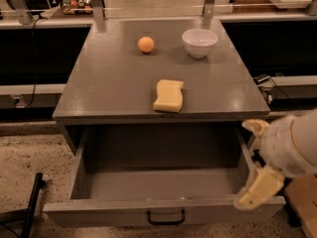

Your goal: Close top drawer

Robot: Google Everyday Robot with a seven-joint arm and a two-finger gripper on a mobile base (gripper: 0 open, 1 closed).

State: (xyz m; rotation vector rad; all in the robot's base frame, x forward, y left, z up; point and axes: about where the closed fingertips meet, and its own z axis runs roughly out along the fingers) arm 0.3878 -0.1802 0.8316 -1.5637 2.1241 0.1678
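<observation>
While open, top drawer point(99, 213), gripper point(257, 190) at front-right.

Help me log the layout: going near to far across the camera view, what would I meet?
Open top drawer, with the gripper at its front right corner → yellow sponge → orange and white bowl, about level at the back.

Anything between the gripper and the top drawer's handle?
No. In the camera view the gripper is at the front right corner of the open top drawer; only bare grey drawer front runs from there to the handle.
</observation>
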